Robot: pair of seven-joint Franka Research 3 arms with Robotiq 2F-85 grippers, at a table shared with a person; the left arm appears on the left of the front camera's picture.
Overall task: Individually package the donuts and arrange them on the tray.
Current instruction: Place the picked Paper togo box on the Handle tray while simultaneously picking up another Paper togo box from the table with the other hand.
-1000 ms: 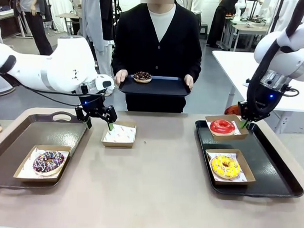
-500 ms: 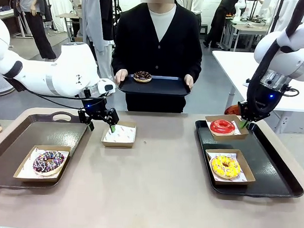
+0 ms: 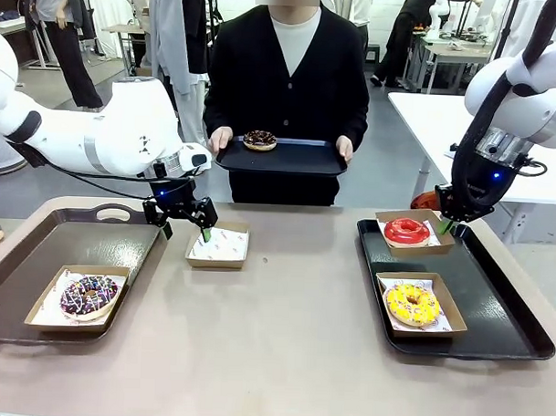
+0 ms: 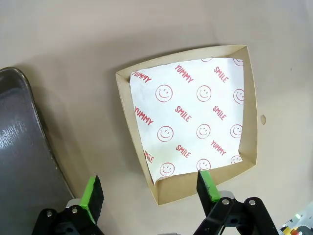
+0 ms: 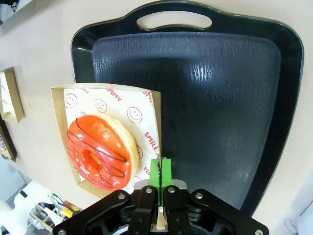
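Yellow donut [image 3: 413, 303] and sprinkled donut [image 3: 89, 295] lay boxed on trays [image 3: 494, 298], red donut's box was held by the right tool over the right tray; fourth donut [image 3: 259, 140] waited unboxed, top centre. Left tool [image 3: 184, 230] gaped, holding nothing, over the empty box [image 3: 219, 247]; right tool [image 3: 446, 228] was shut, upper right.

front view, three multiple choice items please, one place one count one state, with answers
1. Where is the plain chocolate donut? A on the left tray; B on the tray the person holds; C in a box.
2. How many donuts sit in boxes? A one; B two; C three.
3. The left gripper is: A open; B shut on a box; C shut on a donut.
Answers: 1 B, it lies on that tray. 2 C, the red donut, yellow donut and sprinkled donut are each boxed. 3 A, its jaws stand apart over the empty box.
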